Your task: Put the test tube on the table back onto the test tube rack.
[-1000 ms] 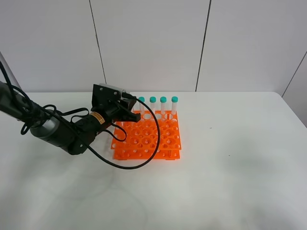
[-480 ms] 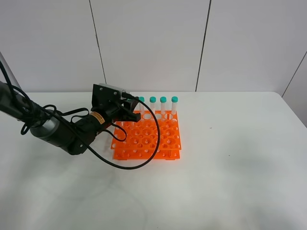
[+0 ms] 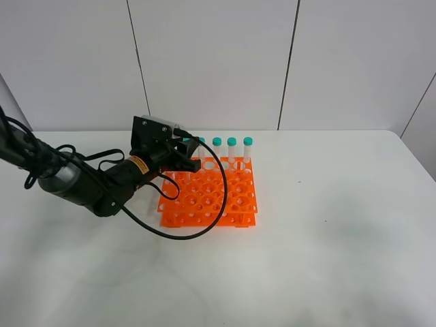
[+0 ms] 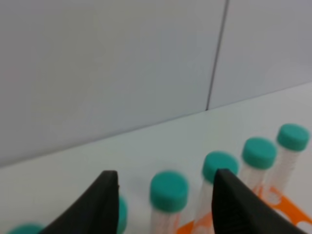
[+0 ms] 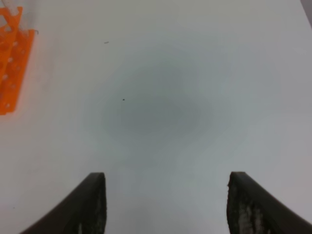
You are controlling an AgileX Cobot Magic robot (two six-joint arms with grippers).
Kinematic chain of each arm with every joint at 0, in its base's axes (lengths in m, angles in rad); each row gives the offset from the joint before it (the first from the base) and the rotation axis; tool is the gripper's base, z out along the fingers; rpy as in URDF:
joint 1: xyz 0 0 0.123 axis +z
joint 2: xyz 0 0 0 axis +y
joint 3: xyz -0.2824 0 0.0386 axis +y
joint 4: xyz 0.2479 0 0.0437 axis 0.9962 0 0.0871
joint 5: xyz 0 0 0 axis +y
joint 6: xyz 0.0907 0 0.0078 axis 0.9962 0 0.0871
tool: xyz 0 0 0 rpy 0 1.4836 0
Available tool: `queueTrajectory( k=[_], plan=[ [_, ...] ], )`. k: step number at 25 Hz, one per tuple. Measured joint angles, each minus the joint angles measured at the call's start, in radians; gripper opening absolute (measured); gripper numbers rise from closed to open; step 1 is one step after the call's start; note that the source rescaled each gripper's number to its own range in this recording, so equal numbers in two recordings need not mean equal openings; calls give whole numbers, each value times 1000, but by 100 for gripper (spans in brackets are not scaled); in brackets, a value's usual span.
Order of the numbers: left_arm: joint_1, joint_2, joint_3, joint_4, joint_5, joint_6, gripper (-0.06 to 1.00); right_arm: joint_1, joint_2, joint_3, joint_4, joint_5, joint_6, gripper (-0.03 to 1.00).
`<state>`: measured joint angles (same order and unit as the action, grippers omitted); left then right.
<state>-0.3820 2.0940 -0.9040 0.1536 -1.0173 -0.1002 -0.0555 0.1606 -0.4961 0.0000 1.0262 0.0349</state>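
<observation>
While the test tube [image 4: 168, 200] stands upright, cap up, at the rack's [image 3: 208, 193] back row, the left gripper [image 4: 163, 195], open around it, has edged slightly left.

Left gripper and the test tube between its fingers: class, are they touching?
Apart. In the left wrist view the left gripper is open, and white table shows on both sides of the test tube, between its cap and each finger.
</observation>
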Motion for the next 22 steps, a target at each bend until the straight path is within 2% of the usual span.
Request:
queueTrajectory(
  k=[4, 7, 13, 18, 22],
  plan=[
    [13, -112, 1, 77, 83, -1, 33, 0, 0, 0, 0, 0, 0, 74],
    [61, -177, 1, 94, 157, -20, 33, 0, 0, 0, 0, 0, 0, 74],
    [224, -270, 1, 93, 417, -184, 33, 0, 0, 0, 0, 0, 0, 74],
    [327, -314, 2, 115, 642, -206, 33, 0, 0, 0, 0, 0, 0, 74],
    [349, -354, 2, 130, 826, -204, 33, 0, 0, 0, 0, 0, 0, 74]
  ],
)
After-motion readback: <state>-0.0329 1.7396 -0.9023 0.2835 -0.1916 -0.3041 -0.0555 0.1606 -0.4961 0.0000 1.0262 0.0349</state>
